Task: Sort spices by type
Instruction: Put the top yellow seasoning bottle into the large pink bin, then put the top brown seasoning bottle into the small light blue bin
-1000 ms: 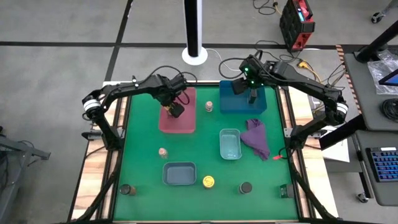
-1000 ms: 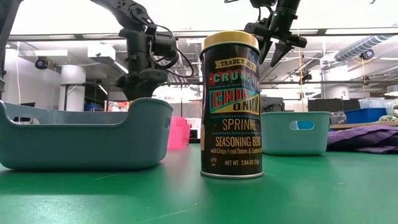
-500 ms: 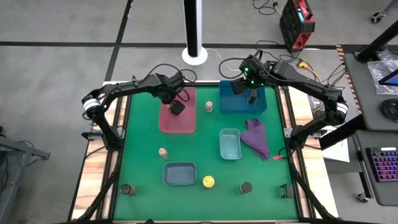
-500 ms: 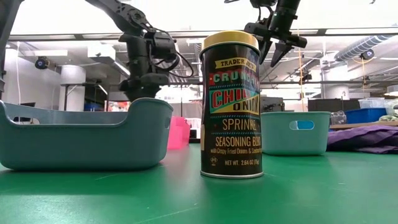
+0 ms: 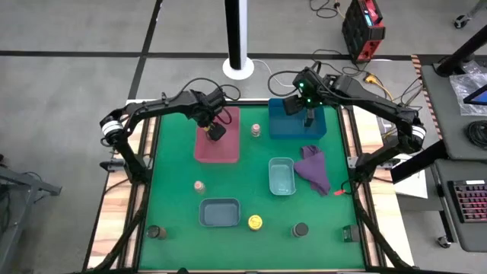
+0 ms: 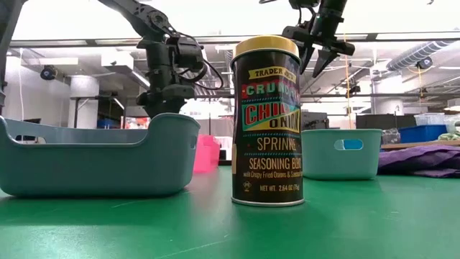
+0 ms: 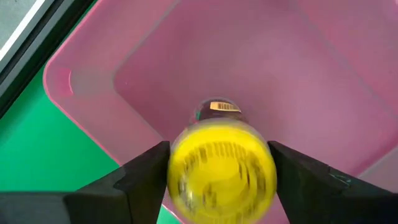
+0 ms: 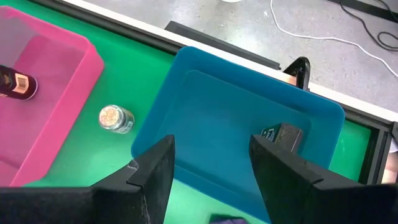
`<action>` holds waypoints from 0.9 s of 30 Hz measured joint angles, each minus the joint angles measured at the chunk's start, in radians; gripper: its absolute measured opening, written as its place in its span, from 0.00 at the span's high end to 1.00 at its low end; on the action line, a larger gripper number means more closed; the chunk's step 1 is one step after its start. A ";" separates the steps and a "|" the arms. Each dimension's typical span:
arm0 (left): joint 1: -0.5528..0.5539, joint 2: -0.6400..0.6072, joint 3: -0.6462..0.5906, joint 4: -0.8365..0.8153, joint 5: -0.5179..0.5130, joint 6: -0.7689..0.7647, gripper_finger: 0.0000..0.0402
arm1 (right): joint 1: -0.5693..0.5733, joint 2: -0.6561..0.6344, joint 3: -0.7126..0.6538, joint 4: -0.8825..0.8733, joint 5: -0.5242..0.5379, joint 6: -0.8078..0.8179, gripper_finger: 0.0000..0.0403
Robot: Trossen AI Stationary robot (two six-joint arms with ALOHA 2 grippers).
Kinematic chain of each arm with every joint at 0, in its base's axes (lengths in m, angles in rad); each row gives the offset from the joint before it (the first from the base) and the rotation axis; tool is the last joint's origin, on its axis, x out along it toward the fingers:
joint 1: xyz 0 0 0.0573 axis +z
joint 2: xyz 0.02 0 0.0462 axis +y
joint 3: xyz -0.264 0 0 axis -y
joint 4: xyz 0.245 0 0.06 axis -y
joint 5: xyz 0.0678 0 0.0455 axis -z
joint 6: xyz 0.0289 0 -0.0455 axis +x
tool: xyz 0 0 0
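My left gripper hangs over the pink tray and is shut on a yellow-lidded spice jar. My right gripper is open above the blue tray, where a slim dark rectangular jar lies on the tray floor. A tiny pinkish-tan jar stands on the mat between the two trays, and another stands nearer. A second yellow-lidded jar and two round dark-lidded jars stand near the near edge. My left gripper pinches the yellow-lidded jar at its lid end, one finger on each side. It comes from above, pointing down. The jar hangs upright below the fingers inside the pink tray's outline; whether its base touches the tray floor I cannot tell.
A grey-blue tray and a light blue tray sit in the middle of the green mat. A purple cloth lies to the right of the light blue tray. Bare mat shows along the left side.
My left gripper, still shut on the yellow-lidded jar, has shifted a little toward the far edge over the pink tray and then stayed put.
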 joint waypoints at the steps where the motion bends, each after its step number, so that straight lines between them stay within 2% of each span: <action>1: 0.000 0.000 0.000 0.000 0.000 0.000 0.36 | 0.000 0.000 0.000 0.000 0.000 0.000 0.51; 8: 0.000 -0.001 0.000 0.000 0.000 0.009 0.27 | 0.000 0.000 0.000 0.000 0.000 0.000 0.51; 16: 0.000 -0.027 0.004 -0.001 0.001 0.034 0.25 | 0.000 0.000 0.000 0.000 0.000 -0.002 0.51; 27: 0.000 -0.031 0.185 -0.143 0.002 0.098 0.25 | 0.000 0.000 0.000 0.027 -0.022 -0.058 0.51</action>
